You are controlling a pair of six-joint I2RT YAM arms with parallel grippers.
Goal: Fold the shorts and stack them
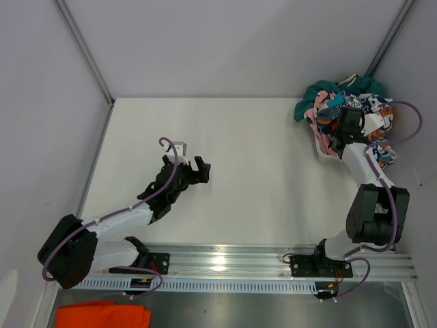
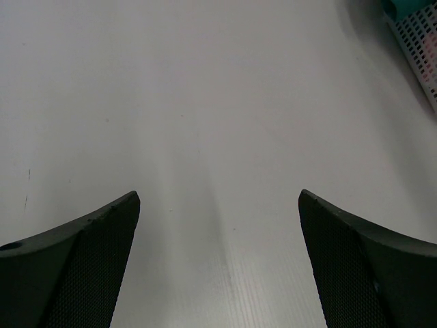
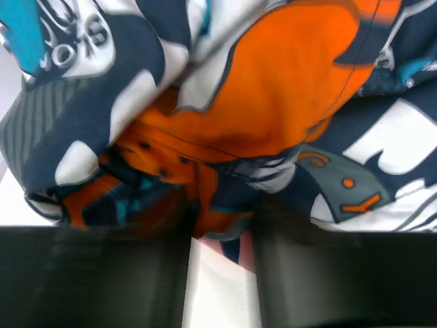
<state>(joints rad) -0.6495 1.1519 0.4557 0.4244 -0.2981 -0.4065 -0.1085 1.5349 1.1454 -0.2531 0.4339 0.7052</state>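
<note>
Sitting heaped in the white mesh basket [image 2: 420, 41], the three shorts make one tangled pile: the teal shorts [image 1: 321, 92] at the basket's far side, the pink shorts [image 1: 316, 128] along its left edge, and the graphic print shorts [image 3: 273, 102] on top towards its right. From the top view the basket is almost buried under the cloth, and only the left wrist view shows its perforated wall, with a scrap of teal above it.

The right gripper [image 3: 220, 239] is down in the basket, pressed against the graphic print. Its own camera shows orange, navy and white fabric filling the picture and the two fingers drawn to a narrow gap. The blur hides whether any cloth is pinched between them, so I cannot tell.

The left gripper [image 2: 218, 195] hovers over the table [image 1: 259, 171], well to the left of the basket, with its fingers spread wide and nothing between them.

Only the top view shows an orange cloth [image 1: 102, 314], far from the basket, beyond the near rail.
</note>
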